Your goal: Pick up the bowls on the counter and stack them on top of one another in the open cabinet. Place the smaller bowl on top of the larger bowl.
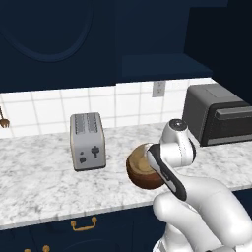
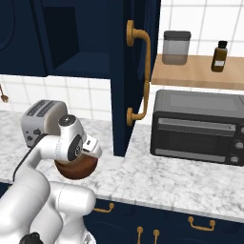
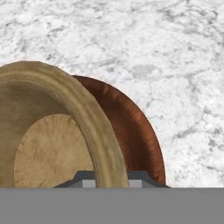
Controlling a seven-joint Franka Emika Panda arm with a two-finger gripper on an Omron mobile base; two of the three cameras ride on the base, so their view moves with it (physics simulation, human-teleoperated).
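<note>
My gripper (image 3: pixel 111 180) is shut on the rim of the smaller bowl (image 3: pixel 52 144), light tan, with one fingertip (image 3: pixel 89 180) inside the rim and the other outside. Right behind and under it lies the larger bowl (image 3: pixel 135 127), dark reddish-brown, on the marbled counter (image 3: pixel 166 52). From the base the dark bowl (image 1: pixel 142 176) (image 2: pixel 76 170) sits near the counter's front edge, half hidden by my hand, with tan showing at its top (image 1: pixel 140 153). Whether the tan bowl rests in it or hangs just above it I cannot tell. The open cabinet's navy shelf (image 1: pixel 162 64) (image 2: pixel 81 64) is above.
A silver toaster (image 1: pixel 87 141) (image 2: pixel 40 116) stands left of the bowls. A black toaster oven (image 1: pixel 216 115) (image 2: pixel 198 126) stands at the right. The open cabinet door (image 2: pixel 136 71) with brass handles juts out over the counter. A wooden shelf (image 2: pixel 200 74) carries a jar and a bottle.
</note>
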